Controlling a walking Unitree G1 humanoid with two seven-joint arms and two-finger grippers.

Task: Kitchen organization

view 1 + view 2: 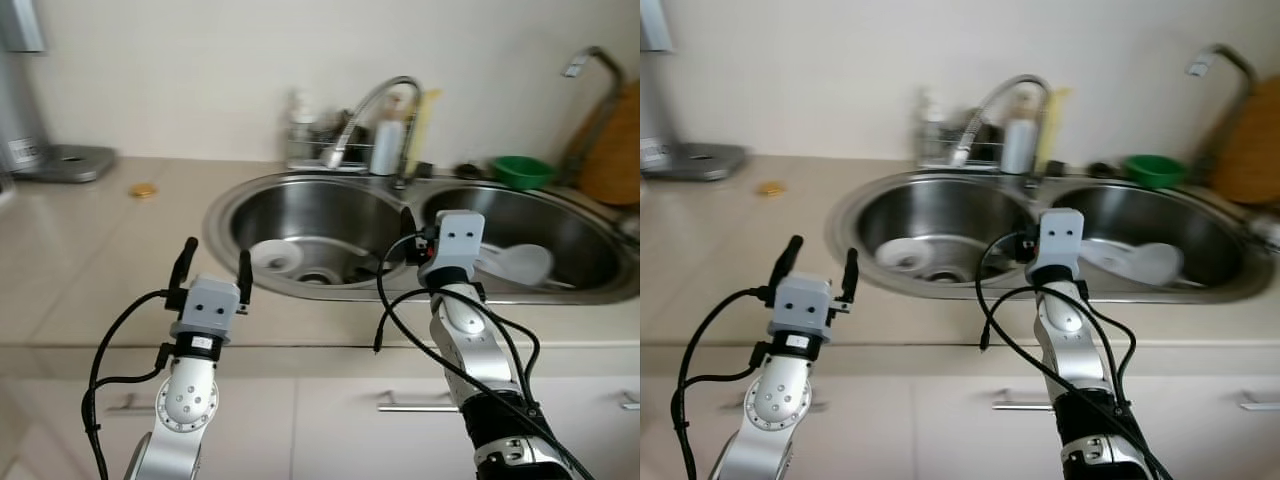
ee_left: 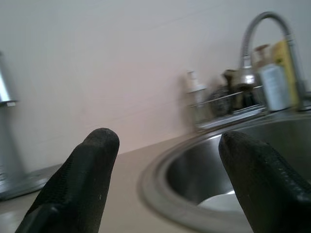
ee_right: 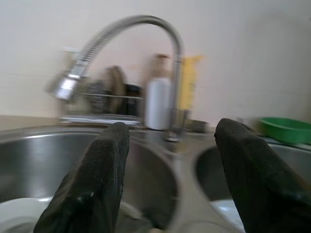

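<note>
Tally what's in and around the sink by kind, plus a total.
White dishes in the basins: 2 (bowl, plate)
Green bowl: 1
Faucets: 2
Bottles by the faucet: 2 (white bottle, pump bottle)
Rack: 1
Small gold item on the counter: 1
Total: 9

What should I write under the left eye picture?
Both grippers, left and right, open before a double sink.

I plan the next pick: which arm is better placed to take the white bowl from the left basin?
Probably the left. The left gripper hangs open at the front rim nearest the bowl, while the right gripper sits over the divider, nearer the right basin.
</note>
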